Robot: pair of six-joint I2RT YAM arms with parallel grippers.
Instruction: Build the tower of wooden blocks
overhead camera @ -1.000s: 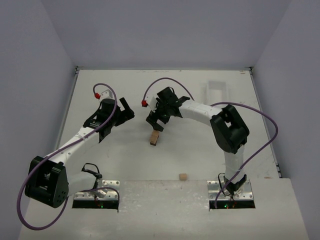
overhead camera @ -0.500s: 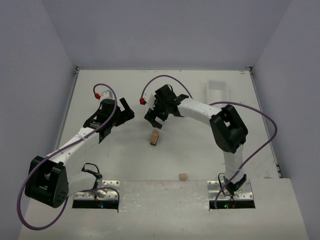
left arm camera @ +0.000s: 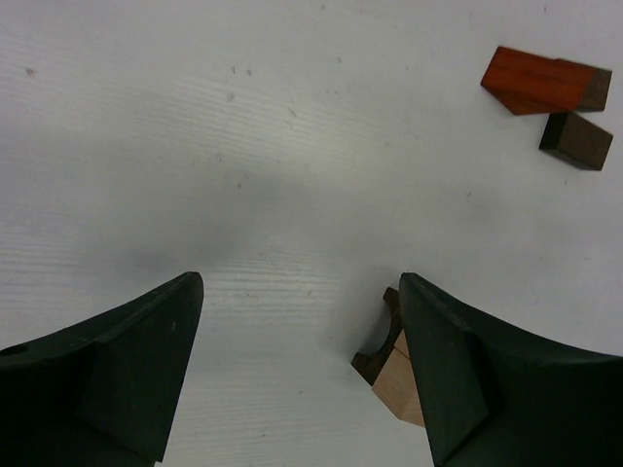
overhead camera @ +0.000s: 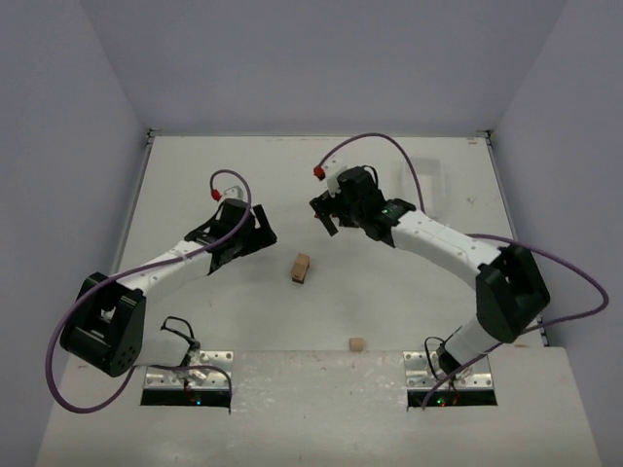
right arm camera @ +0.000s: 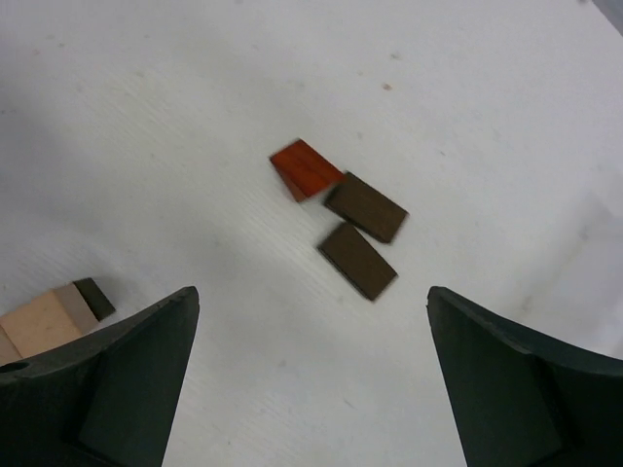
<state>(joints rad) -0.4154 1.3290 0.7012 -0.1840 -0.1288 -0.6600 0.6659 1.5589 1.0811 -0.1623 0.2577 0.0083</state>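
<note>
Left gripper (overhead camera: pixel 261 236): spread apart, empty, tilted down toward the white table (overhead camera: pixel 389 302). Just off to its right and nearer the bases, the wood block tower (overhead camera: pixel 301 268). From the left wrist, visible only as a corner: a dark arched piece under a light tan block, tucked beside the right-hand finger (left arm camera: pixel 487 389). Behind the gripper, the left arm (overhead camera: pixel 161 265), low and stretched diagonally out from its base.

Right gripper (overhead camera: pixel 327 219): also wide open, gripping nothing, hanging beyond the tower and clear of it. Below it, seen from the right wrist, a reddish-brown block (right arm camera: pixel 305 167) just beside two dark brown slabs (right arm camera: pixel 366 206), all flat on the table, with the tower at the lower left edge of that view. Behind, the right arm (overhead camera: pixel 443 241), reaching long and low, elbow far out to the right.

Against a second ago: left gripper swung closer to the tower. Right gripper drawn back from just beyond the tower, elbow dropped outward. Tower unmoved at mid-table. Loose tan block (overhead camera: pixel 357 343) unchanged near the front edge.
</note>
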